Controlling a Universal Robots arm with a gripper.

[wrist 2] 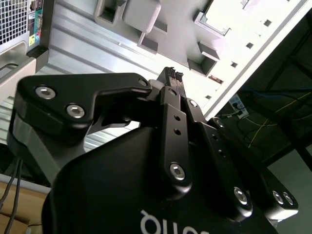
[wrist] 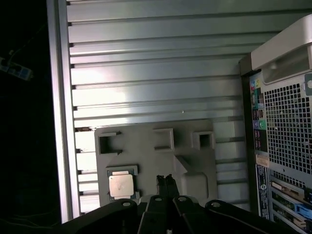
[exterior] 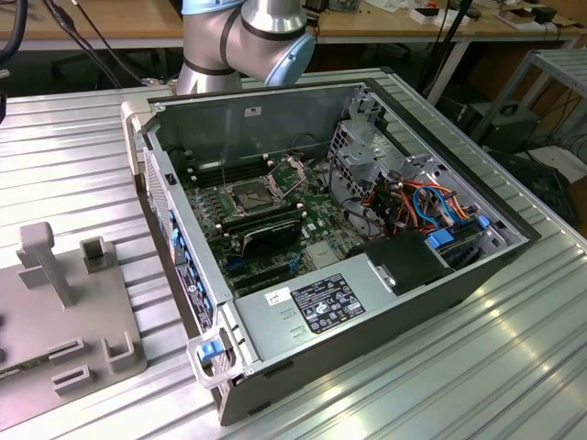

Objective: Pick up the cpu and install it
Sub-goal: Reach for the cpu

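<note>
The cpu point(wrist: 121, 185), a small square chip with a silvery top, lies flat in a square recess of the grey fixture plate point(wrist: 156, 156) on the ribbed metal table. In the first wrist view my gripper point(wrist: 165, 179) hangs well above that plate, off to one side of the chip, its two black fingers pressed together with nothing between them. The second wrist view shows the gripper point(wrist 2: 171, 74) the same way, shut over the fixture. Inside the open computer case point(exterior: 303, 302) the motherboard socket point(exterior: 253, 193) stands uncovered, its metal frame point(exterior: 292, 170) hinged up.
The arm's base point(exterior: 243, 41) stands behind the case. A long black card point(exterior: 266, 236), cables point(exterior: 413, 206) and a power supply point(exterior: 321, 302) fill the case. Grey fixture blocks point(exterior: 69, 312) sit at the exterior view's left. The case's rear panel point(wrist: 285, 146) stands beside the fixture.
</note>
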